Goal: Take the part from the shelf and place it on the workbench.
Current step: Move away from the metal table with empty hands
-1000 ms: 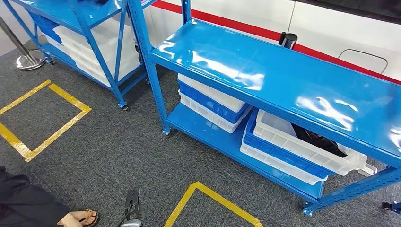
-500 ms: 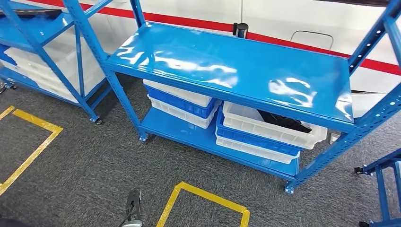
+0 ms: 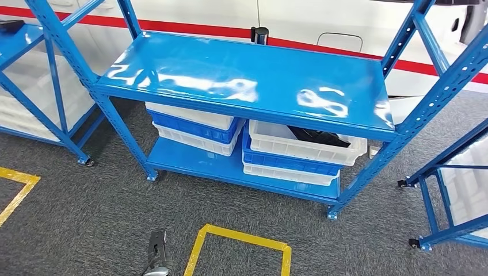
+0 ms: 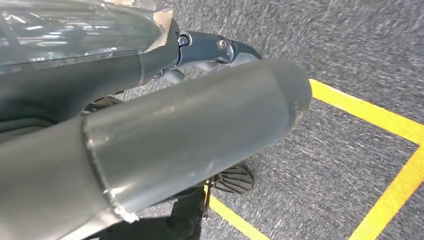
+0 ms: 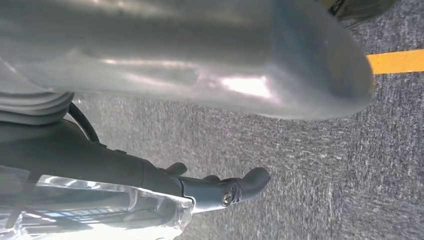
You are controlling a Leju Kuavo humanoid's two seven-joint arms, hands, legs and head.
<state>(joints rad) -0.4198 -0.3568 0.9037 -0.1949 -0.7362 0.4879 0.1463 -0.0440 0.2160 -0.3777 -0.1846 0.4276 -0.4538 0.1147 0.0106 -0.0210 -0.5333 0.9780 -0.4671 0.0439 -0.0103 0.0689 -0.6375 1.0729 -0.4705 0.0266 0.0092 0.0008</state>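
Dark black part: lies in white plastic bin on blue metal shelf, lower tier; untaken. Left hand, right hand: hanging, fingers extended, empty. Remaining: grasp, carry, place

My left hand hangs low, thumb straight, dark fingers extended, holding nothing. My right hand hangs likewise, fingers extended and empty.
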